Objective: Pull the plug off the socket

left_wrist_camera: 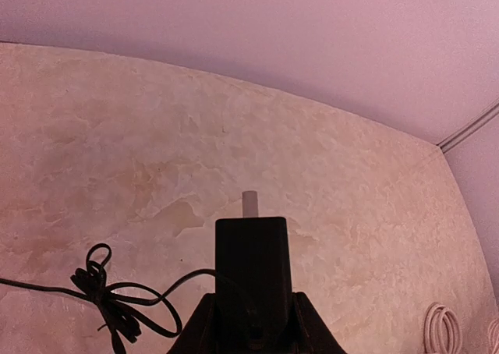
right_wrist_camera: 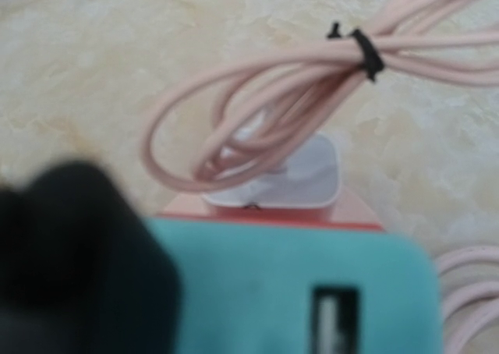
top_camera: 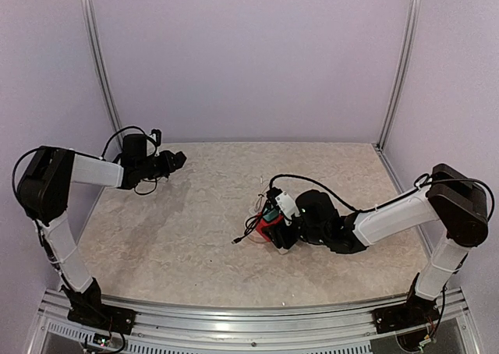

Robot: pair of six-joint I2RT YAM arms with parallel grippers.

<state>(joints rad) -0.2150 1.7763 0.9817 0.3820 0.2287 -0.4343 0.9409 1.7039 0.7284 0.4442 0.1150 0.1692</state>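
The socket [top_camera: 269, 231] sits near the middle of the counter [top_camera: 179, 237], a little toward the near edge and the right side; in the right wrist view only a thin red edge of it shows. In front of that edge a teal block [right_wrist_camera: 288, 284] with a narrow dark slot fills the bottom of that view. A white plug [right_wrist_camera: 308, 178] sits against the socket's far face; a coil of pale pink cable [right_wrist_camera: 257, 104] loops over it, bound by a black tie [right_wrist_camera: 366, 54].

The right claw [top_camera: 274, 217] reaches in from the right edge and is clamped across the socket, jaws set wide with the red and teal between them; one finger [right_wrist_camera: 70, 253], dark and blurred, lies against the teal block's left edge, and the other is outside the wrist view.

The left claw [top_camera: 175, 161] hangs over the far left corner of the counter, well apart from the socket; its jaws are held apart by a black plug gripped between them. A small pale tip [left_wrist_camera: 249, 202] pokes out from the end of that plug. A bundled black cable [left_wrist_camera: 105, 292] hangs from the black plug.

The counter is mottled beige stone; lilac walls [top_camera: 249, 58] close it in on three sides, with metal uprights [top_camera: 97, 58] at the far corners and a metal rail [top_camera: 249, 319] along the near edge.
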